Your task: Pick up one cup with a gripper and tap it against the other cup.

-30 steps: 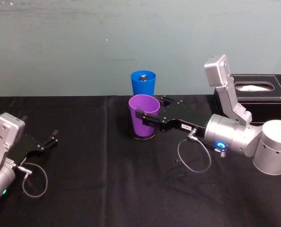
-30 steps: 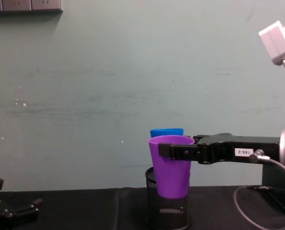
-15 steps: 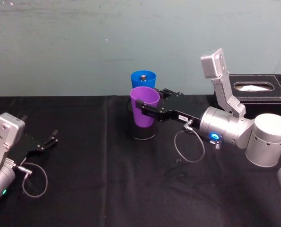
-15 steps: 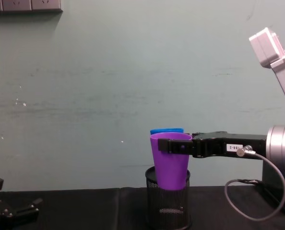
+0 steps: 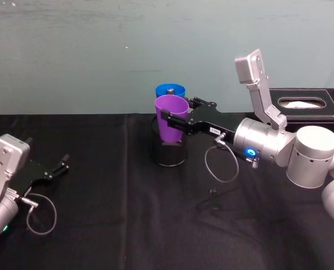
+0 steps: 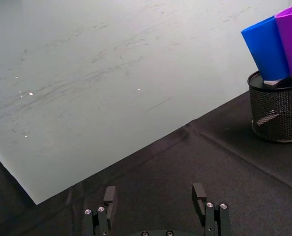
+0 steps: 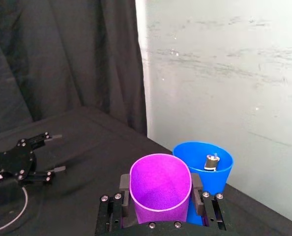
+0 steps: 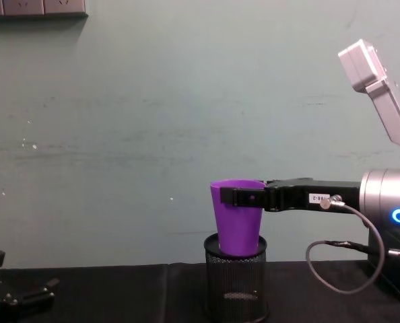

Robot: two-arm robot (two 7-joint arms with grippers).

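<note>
Carrying the purple cup (image 5: pixel 168 130) backward, clamped between its fingers, the right gripper (image 5: pixel 175 120) is bringing it against the blue cup (image 5: pixel 170 90) near the table's (image 5: pixel 99 225) far edge; the tap is probably landing; the left gripper (image 5: pixel 59 167) is idling open near the left edge.

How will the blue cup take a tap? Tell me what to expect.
The blue cup looks like thin smooth plastic, so probably light and easily shoved. Tapered to a narrow base, it may tip. The small metal piece inside might steady it slightly. The right gripper holds the purple cup beside it. The left gripper lies parked.
</note>
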